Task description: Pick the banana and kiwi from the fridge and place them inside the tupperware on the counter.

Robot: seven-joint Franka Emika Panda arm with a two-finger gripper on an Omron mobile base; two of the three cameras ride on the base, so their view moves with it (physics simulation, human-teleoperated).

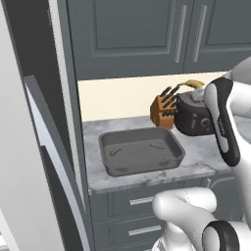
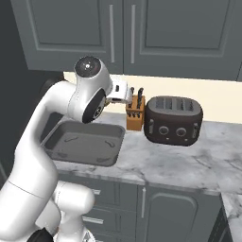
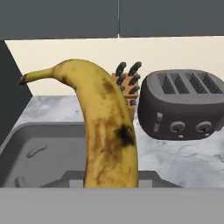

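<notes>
Banana point(image 3: 107, 131) clamped in my claw, long axis running straight out from it, stem end farthest. Tupperware point(image 3: 43, 148) lies below and ahead; I'd lower w/ banana lengthwise.

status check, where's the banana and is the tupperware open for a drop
Gripper shut on banana, up over the counter. Tupperware holds nothing, no kiwi in it. Toaster and knife block stand right of it, off the drop path.
</notes>
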